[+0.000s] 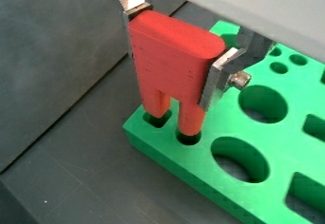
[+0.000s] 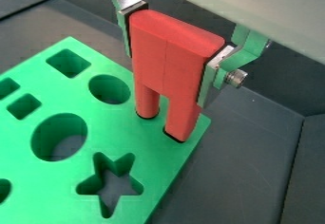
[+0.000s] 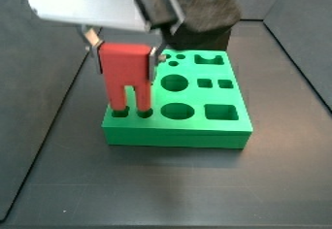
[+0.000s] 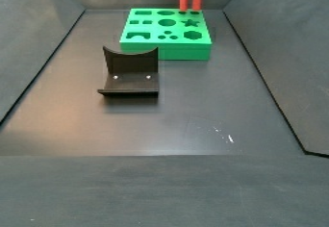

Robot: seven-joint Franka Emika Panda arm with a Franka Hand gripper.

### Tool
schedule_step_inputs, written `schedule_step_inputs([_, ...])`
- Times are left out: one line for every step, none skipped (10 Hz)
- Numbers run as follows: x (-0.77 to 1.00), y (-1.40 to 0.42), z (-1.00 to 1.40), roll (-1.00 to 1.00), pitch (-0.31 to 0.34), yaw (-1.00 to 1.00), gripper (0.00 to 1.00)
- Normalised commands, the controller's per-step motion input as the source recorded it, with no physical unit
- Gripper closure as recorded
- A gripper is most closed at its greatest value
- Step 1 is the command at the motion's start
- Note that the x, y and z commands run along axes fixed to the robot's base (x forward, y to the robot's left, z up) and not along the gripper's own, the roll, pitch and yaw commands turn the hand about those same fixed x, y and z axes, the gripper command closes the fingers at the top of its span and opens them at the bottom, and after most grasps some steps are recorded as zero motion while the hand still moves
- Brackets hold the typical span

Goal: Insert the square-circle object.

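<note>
Square-circle object is the red two-pronged piece between the jaws; the gripper (image 1: 176, 40), above the green board (image 3: 195, 126) corner, clamps the upright red two-pronged piece (image 2: 172, 66)

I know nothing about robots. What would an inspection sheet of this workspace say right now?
Surface: dark floor, bare apart from the items below.
Job's things: square-circle object, the red two-pronged piece, stands upright with its prongs in holes at the board's edge; green board lies flat with several shaped holes open.
Clutter: the fixture stands on the floor apart from the board.
Grippers: gripper is over the board's edge, jaws shut on the red two-pronged piece.
Cables: nothing seen.
Surroundings: dark walls border the floor.
</note>
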Motion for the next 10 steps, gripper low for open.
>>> schedule_step_inputs([0.07,-0.21,-0.38,0.0,0.0,-0.03,1.0])
schedule_step_inputs([0.12,-0.17,-0.37,0.0,0.0,-0.03,1.0])
schedule_step_inputs([0.13,-0.07,-0.4,0.08,0.007,-0.03,1.0])
schedule_step_inputs([0.06,0.0,-0.46,0.19,0.014,-0.04,1.0])
schedule_step_inputs([0.06,0.0,-0.53,0.21,0.006,-0.05,1.0])
schedule_step_inputs([0.12,0.0,-0.59,0.16,0.0,-0.01,1.0])
schedule_step_inputs([0.22,0.0,-0.63,0.08,0.0,0.0,1.0])
schedule_step_inputs([0.18,0.0,-0.62,0.04,-0.009,0.0,1.0])
schedule_step_inputs([0.23,0.02,-0.57,0.07,0.0,0.0,1.0])
schedule_step_inputs([0.17,0.01,-0.49,0.05,0.0,0.0,1.0])
